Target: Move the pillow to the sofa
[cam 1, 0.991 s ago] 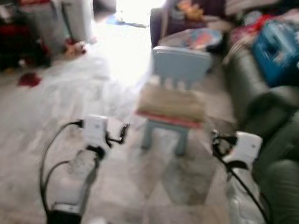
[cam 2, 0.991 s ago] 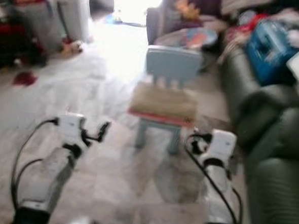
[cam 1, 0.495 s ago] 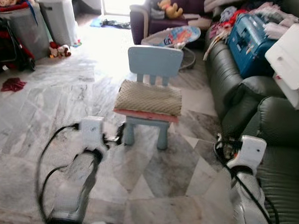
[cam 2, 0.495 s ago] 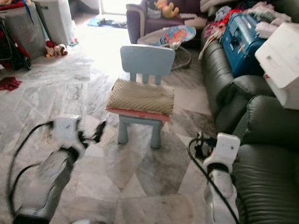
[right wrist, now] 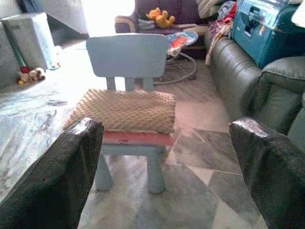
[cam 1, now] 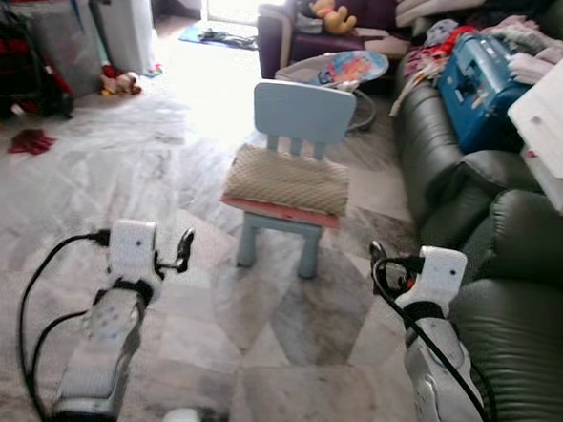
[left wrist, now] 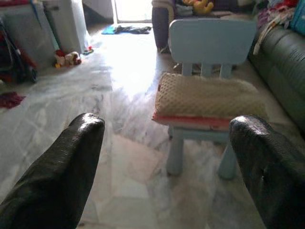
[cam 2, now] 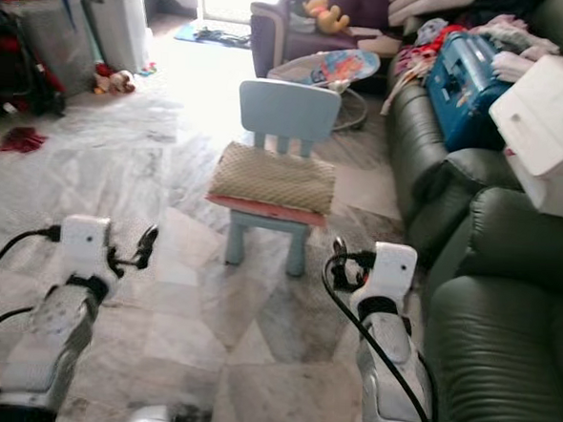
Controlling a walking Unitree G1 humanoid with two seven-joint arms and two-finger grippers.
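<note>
Left eye view has us squared up on the target: a beige knobbly pillow (cam 1: 285, 180) lying flat on the seat of a small pale-blue child's chair (cam 1: 304, 112), sitting at twelve o'clock ahead of the robot on the marble floor (cam 1: 93, 161). The dark green sofa (cam 1: 529, 312) runs along the three o'clock side, and its far cushions are loaded with a blue case (cam 1: 481, 75) and a white box (cam 1: 560, 118).

Both arms are raised and empty. The left gripper (left wrist: 167, 157) has its fingers spread wide, framing the chair in its wrist view, and the right gripper (right wrist: 162, 157) is spread just the same (neither is touching anything yet).

The step in hand looks like the approach. To do it well, I'd close in straight on, then bring one gripper to each short end of the pillow and squeeze inward, lifting clear of the chair back before turning toward three o'clock.

The pillow's long axis runs nine to three, across the seat, broad face up, its front edge slightly overhanging the pinkish seat pad (cam 1: 281, 211) beneath it. The nearer, bare sofa cushion looks the likeliest landing spot.
</note>
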